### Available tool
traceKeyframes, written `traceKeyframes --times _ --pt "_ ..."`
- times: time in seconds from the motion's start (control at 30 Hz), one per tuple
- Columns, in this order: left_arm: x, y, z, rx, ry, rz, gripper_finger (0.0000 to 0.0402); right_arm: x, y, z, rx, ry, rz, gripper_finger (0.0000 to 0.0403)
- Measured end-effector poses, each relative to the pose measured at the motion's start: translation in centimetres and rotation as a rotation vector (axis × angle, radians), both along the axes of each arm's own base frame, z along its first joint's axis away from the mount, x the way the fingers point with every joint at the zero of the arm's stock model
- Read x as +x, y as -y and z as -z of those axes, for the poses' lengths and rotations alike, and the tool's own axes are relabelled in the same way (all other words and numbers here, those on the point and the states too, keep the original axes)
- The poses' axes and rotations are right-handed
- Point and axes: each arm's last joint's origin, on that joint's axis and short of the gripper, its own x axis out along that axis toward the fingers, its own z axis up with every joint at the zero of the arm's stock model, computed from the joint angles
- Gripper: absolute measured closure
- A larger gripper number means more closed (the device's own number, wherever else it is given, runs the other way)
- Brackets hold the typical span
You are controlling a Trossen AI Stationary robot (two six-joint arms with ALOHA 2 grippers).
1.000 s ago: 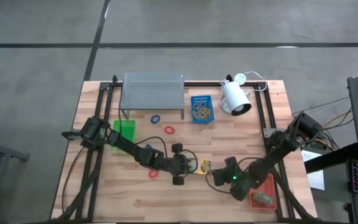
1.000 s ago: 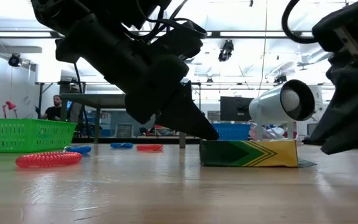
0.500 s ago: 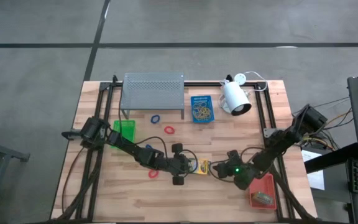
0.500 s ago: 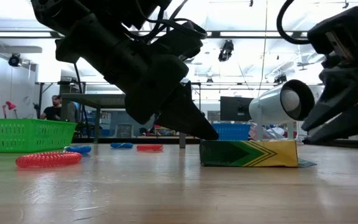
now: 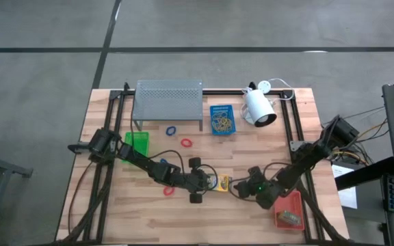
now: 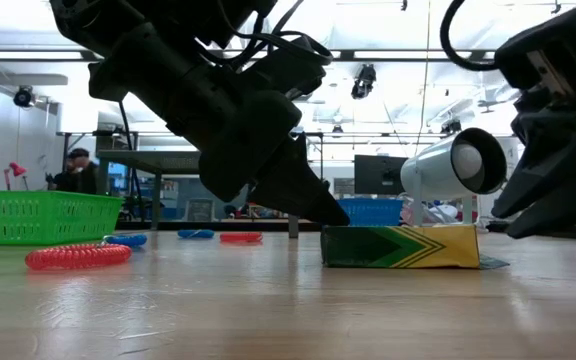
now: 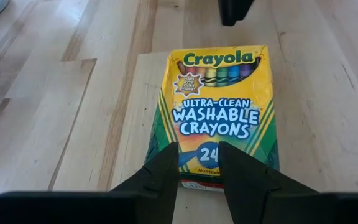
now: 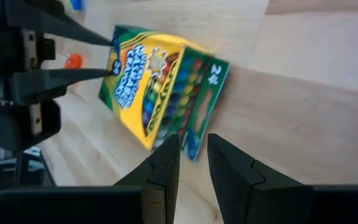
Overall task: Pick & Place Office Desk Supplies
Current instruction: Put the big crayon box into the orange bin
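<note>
A yellow-and-green crayon box lies flat on the table, between my two grippers. My left gripper comes at the box's left end, slanting down, its fingers a little apart with nothing between them. My right gripper stands at the box's right end, narrowly open. On the table lie a red loop near my left arm, a red loop and a blue loop farther back. A green tray, a blue tray with tan rubber bands and a red-orange tray stand about. My left gripper has its fingertips at the upper edge of the box's left end, slanting down from the table's left; the box lies flat on the table. Whether my right gripper touches the box's right end, I cannot tell.
A grey perforated shelf stands at the far left, a white lamp at the far right. Black frame rails run along both table sides. A person shows in the room beyond.
My right gripper has moved a little toward the table's far edge and closer to the box's right end. The box and my left gripper have stayed where they were.
</note>
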Motion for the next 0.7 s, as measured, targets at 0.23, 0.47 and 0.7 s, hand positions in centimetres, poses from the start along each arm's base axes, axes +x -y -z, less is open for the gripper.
traceKeyframes --times 0.23,0.47,0.7 --pt "0.0 -0.02 0.0 0.0 -0.001 0.0 0.0285 0.07 -0.07 0.11 -0.005 -0.004 0.0 0.0321" --pt "0.0 -0.02 0.01 0.0 -0.001 0.0 0.0285 0.07 -0.06 0.1 -0.011 -0.004 -0.003 0.0321" --pt "0.0 -0.03 0.01 0.0 -0.001 -0.001 0.0285 0.08 -0.05 0.1 -0.011 -0.003 -0.001 0.0321"
